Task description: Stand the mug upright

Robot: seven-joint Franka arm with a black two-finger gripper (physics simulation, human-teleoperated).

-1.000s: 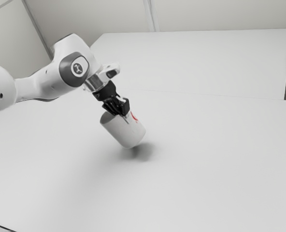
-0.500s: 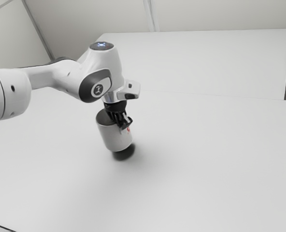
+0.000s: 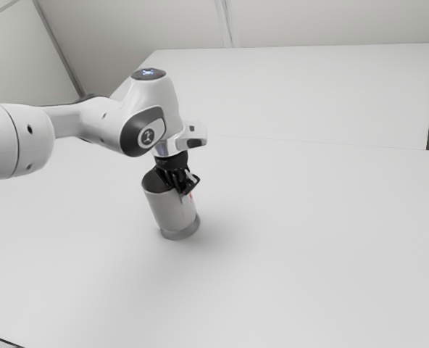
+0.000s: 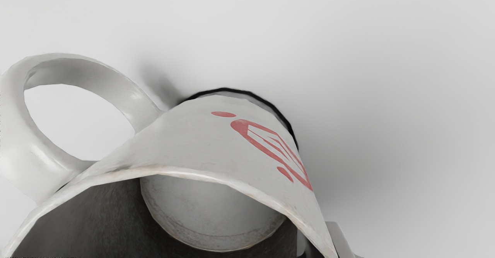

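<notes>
Pincer, nearly closed, clamps mug by its wall.

Layout of the work area. In the exterior view, the arm extends from the left over the table; the gripper is at the rim of the mug, one finger inside, the other outside, the wall between. The handle lies apart from the fingers. A farther surface lies behind.
</notes>
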